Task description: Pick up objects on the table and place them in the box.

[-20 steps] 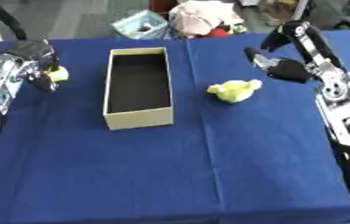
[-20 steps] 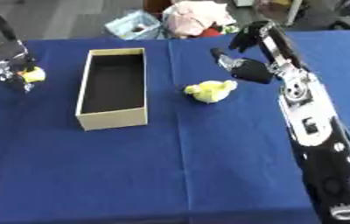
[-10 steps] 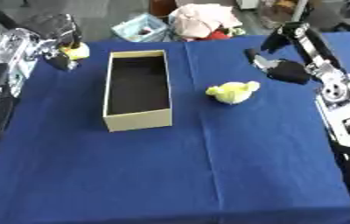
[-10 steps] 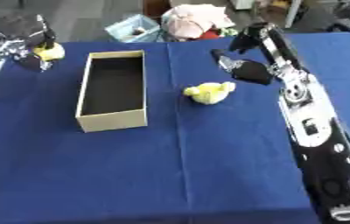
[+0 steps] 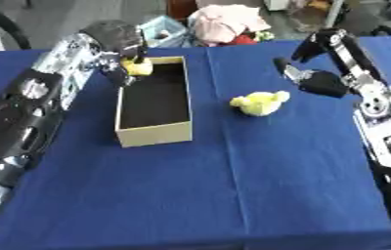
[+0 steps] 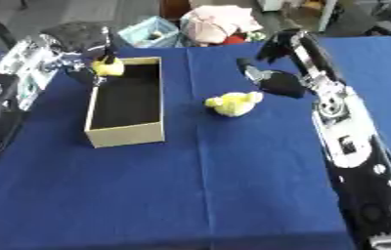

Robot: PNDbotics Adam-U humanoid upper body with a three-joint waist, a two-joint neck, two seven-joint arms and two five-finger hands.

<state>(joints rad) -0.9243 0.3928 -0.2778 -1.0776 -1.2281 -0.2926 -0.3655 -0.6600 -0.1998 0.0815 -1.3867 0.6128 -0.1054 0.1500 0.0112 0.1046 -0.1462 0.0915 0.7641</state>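
Observation:
An open cardboard box [image 5: 154, 133] with a dark inside stands left of centre on the blue table. My left hand [image 5: 119, 40] hangs over the box's far left corner, shut on a small yellow toy [image 5: 138, 67] that sits just above the rim. A second yellow plush toy [image 5: 258, 103] lies on the cloth to the right of the box. My right hand [image 5: 318, 82] hovers a little right of and beyond that plush, its fingers relaxed and holding nothing.
Beyond the table's far edge lie a pink and white bundle [image 5: 229, 21] and a light blue basket [image 5: 163, 31]. The blue cloth [image 5: 233, 195] spreads bare toward the near edge.
My left hand has carried the small yellow toy from the table's left side rightward to the box's far left corner. The right hand and the plush have stayed put.

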